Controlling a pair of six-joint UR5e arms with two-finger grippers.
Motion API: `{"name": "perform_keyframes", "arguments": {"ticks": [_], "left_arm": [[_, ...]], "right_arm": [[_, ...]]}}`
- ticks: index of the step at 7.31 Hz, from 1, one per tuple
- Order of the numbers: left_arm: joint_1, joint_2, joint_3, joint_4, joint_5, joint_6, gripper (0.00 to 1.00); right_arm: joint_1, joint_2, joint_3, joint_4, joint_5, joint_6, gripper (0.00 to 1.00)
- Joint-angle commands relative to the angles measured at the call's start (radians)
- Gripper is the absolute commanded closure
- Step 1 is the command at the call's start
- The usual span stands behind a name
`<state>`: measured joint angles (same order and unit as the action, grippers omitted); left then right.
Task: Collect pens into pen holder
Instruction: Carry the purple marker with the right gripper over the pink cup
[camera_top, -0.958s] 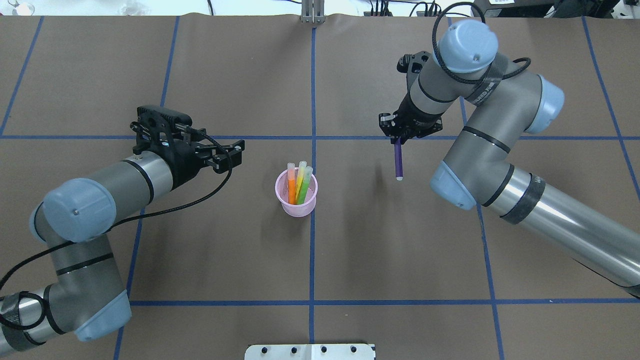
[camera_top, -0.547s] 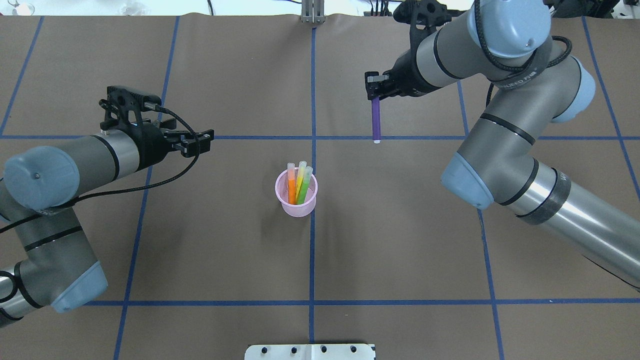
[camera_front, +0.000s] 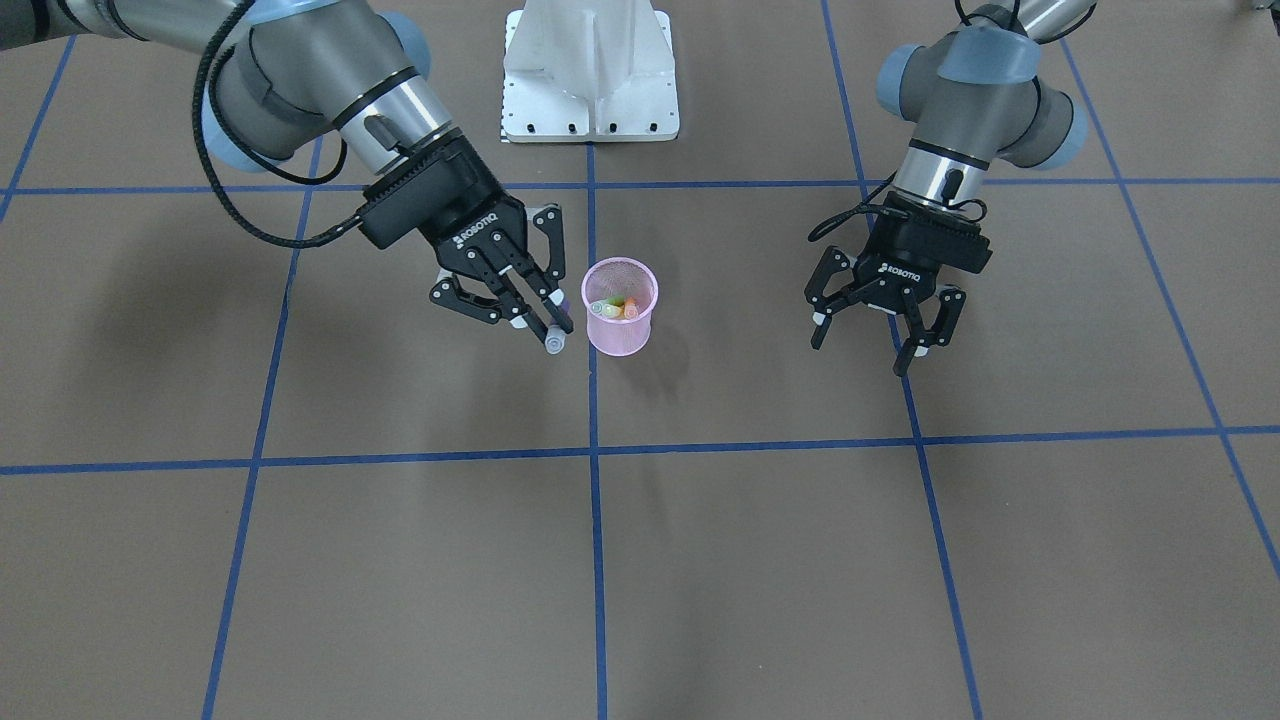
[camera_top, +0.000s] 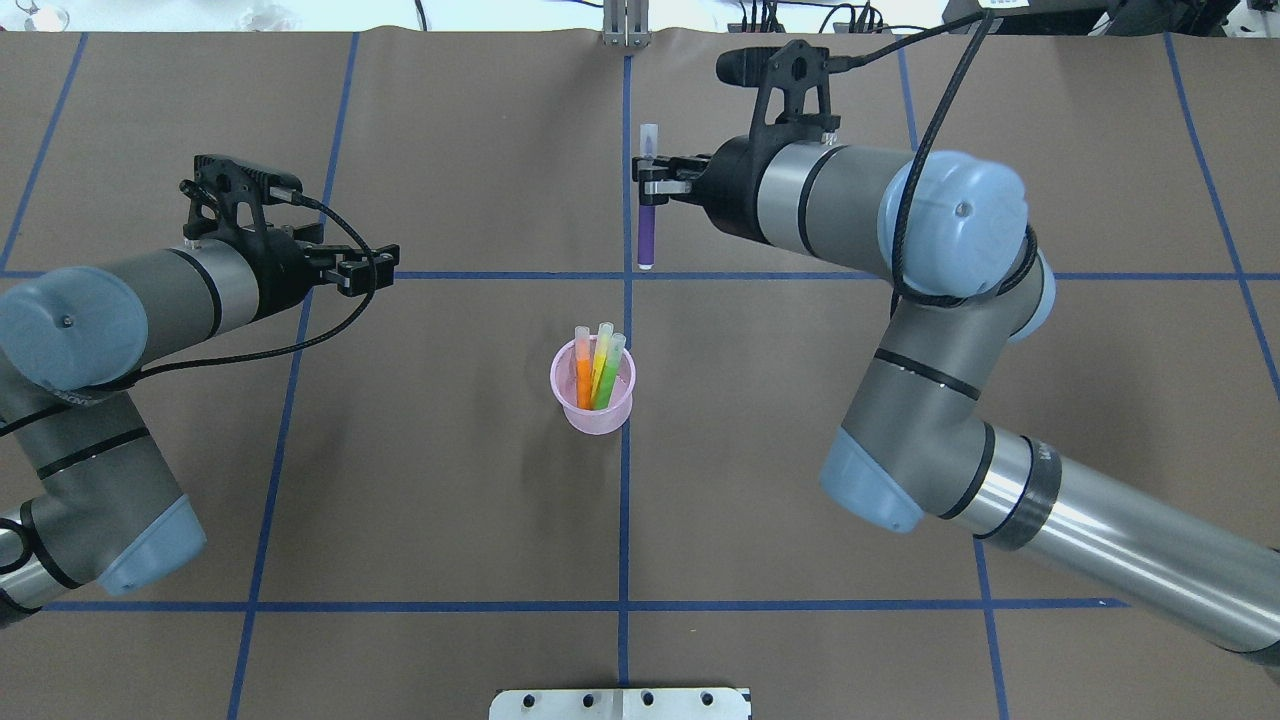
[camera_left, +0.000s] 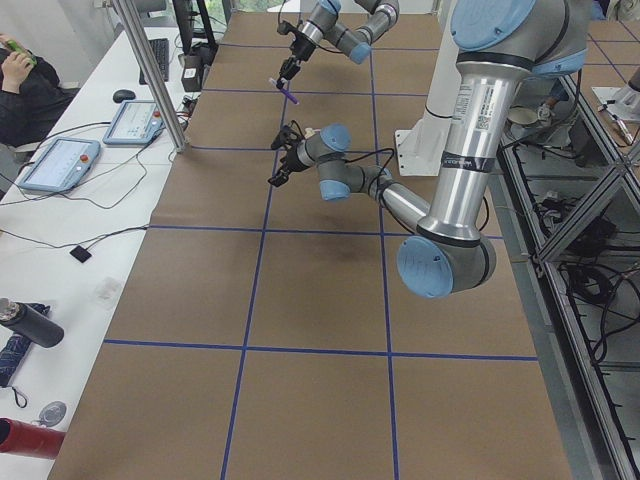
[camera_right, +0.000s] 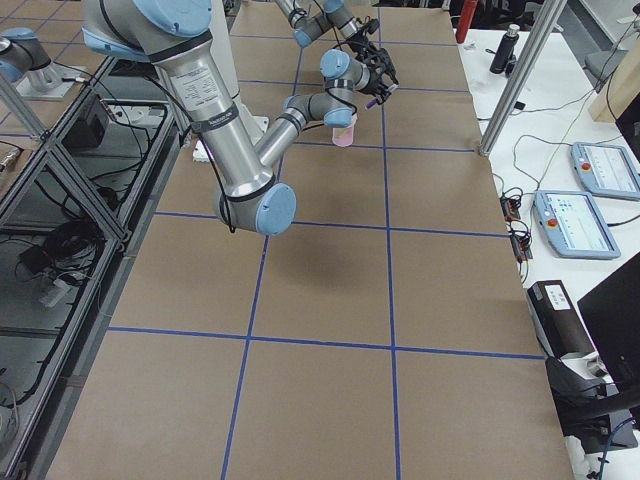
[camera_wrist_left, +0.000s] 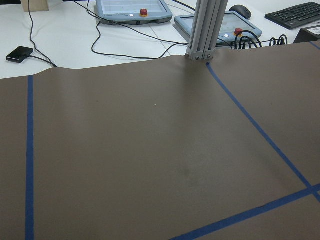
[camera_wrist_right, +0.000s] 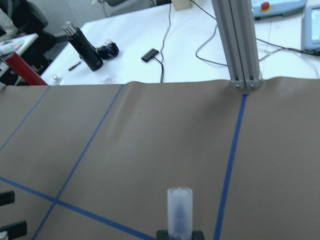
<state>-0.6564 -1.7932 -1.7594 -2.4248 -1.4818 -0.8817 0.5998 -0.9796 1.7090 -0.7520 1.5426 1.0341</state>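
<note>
I work in a robotics lab: my taped-grid bench (camera_top: 450, 520) sits beside teach pendants (camera_right: 581, 222) and an aluminium post (camera_wrist_right: 243, 45).

The purple pen (camera_wrist_right: 179, 211) showed only its pale cap in the right wrist view; the edge cut the rest.

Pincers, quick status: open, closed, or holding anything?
Left pincer: open, empty.
Right pincer: closed on the purple pen.

We count four pens (camera_top: 598, 370), the purple pen (camera_top: 646, 235) included, and one pen holder (camera_top: 590, 422). We count two grippers: left gripper (camera_top: 388, 266), right gripper (camera_top: 648, 186).
</note>
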Motion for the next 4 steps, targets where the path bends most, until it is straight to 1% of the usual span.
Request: {"name": "perform_keyframes", "arguments": {"ticks": [1, 2, 4], "left_arm": [[-0.003, 0.0, 0.037, 0.0, 0.002, 0.0, 0.01], [-0.002, -0.006, 0.056, 0.0, 0.006, -0.006, 0.01], [-0.003, -0.008, 0.07, -0.002, 0.006, -0.003, 0.01]], "right_arm": [[-0.061, 0.001, -0.026, 0.069, -0.042, -0.075, 1.0], [-0.096, -0.001, -0.029, 0.069, -0.05, -0.138, 1.0], [-0.138, -0.001, -0.046, 0.069, -0.053, -0.143, 1.0]]}}
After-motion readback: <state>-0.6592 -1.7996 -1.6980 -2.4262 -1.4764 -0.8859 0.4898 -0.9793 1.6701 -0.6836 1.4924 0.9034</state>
